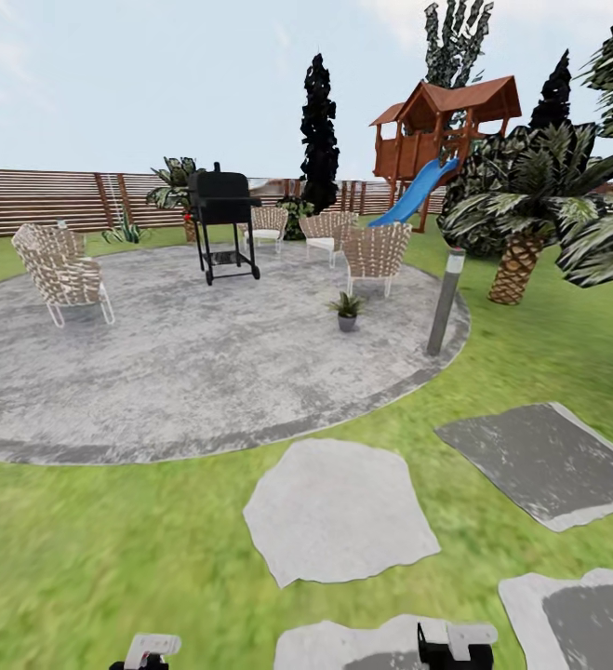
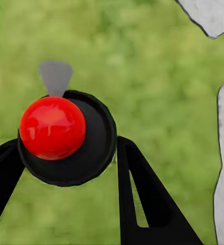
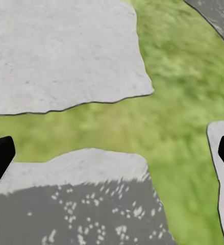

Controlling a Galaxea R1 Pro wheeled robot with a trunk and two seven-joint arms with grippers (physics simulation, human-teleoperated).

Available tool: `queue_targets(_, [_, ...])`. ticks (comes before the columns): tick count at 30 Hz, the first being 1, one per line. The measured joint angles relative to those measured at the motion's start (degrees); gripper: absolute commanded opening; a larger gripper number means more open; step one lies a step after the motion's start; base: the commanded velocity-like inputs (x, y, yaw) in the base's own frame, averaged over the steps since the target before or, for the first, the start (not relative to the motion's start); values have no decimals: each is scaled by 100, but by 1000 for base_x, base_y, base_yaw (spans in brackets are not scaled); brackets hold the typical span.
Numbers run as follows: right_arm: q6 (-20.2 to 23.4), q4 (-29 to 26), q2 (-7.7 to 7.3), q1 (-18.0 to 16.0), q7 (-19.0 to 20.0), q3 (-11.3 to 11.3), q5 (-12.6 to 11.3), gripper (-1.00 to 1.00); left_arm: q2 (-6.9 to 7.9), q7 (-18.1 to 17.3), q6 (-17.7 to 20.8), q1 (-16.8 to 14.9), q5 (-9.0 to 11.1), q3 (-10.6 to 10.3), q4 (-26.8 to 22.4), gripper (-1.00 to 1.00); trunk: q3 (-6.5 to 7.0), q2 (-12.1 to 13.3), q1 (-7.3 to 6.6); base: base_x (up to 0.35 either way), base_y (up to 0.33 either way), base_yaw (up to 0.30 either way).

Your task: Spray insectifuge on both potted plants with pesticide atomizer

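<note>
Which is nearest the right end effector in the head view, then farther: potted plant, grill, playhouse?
From the right end effector at the bottom edge:
1. Potted plant, on the paved circle by the lamp post.
2. Grill, farther back, to the left.
3. Playhouse, beyond the paving, by the fence.

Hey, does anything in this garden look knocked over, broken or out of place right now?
Nothing stands out. The chairs, grill, bollard lamp and one potted plant on the paved circle all stand upright.
</note>
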Motion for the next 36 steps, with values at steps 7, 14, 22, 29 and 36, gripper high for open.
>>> queue_targets(7, [0, 0, 0, 0, 0, 0, 0, 100, 0, 0, 0, 0, 6, 0, 0, -100, 0, 0, 0, 339, 0, 0])
queue_targets(14, [0, 0, 0, 0, 0, 0, 0, 100, 2, -1, 0, 0, 16, 0, 0, -100, 0, 0, 0, 339, 0, 0])
queue_targets(22, [0, 0, 5, 0, 0, 1, 0, 100, 0, -1, 0, 0, 11, 0, 0, -100, 0, 0, 0, 339, 0, 0])
queue_targets(29, [0, 0, 3, 0, 0, 0, 0, 100, 0, -1, 0, 0, 8, 0, 0, -100, 0, 0, 0, 339, 0, 0])
queue_targets(36, [0, 0, 9, 0, 0, 0, 0, 100, 0, -1, 0, 0, 2, 0, 0, -100, 0, 0, 0, 339, 0, 0])
